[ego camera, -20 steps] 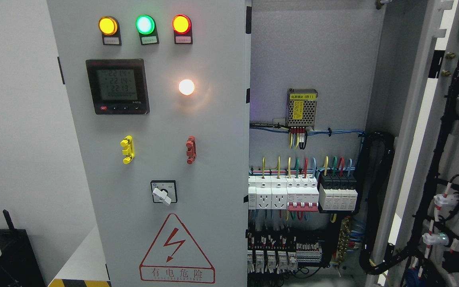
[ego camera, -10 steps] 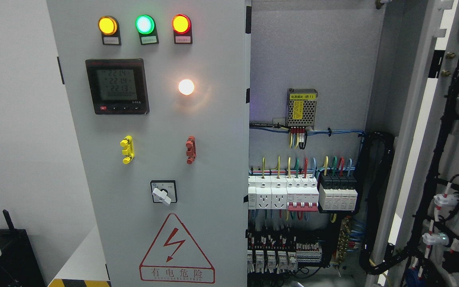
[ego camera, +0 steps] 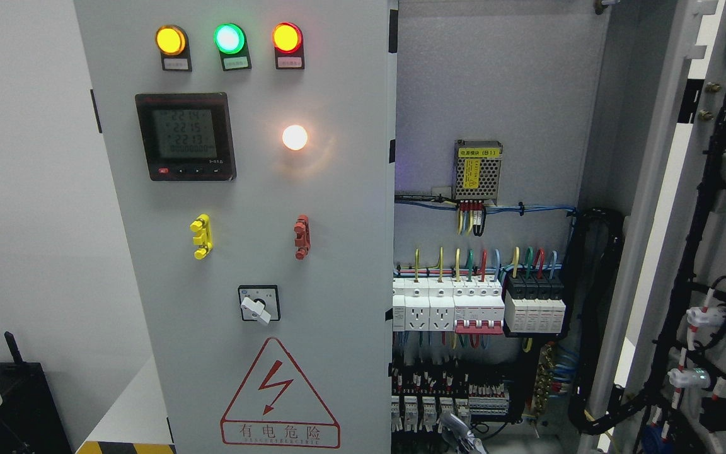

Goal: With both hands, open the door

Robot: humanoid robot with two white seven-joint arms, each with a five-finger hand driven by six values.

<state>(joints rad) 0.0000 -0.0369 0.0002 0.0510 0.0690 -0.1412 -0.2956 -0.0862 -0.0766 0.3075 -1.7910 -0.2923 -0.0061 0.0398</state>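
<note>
Hand (ego camera: pixel 462 434) only pokes in at the bottom edge under the breakers (ego camera: pixel 476 309); I can't tell which arm it's on or if it's open or closed. Right door (ego camera: pixel 716 208) hangs wide open, left door (ego camera: pixel 262 208) looks shut. Risk: going for the left door's edge, it snags the wiring (ego camera: pixel 483 211) inside.

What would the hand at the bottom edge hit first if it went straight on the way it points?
Probably the lowest row of switches inside the cabinet, just above the hand; depth is unclear, so it may fall short.
</note>
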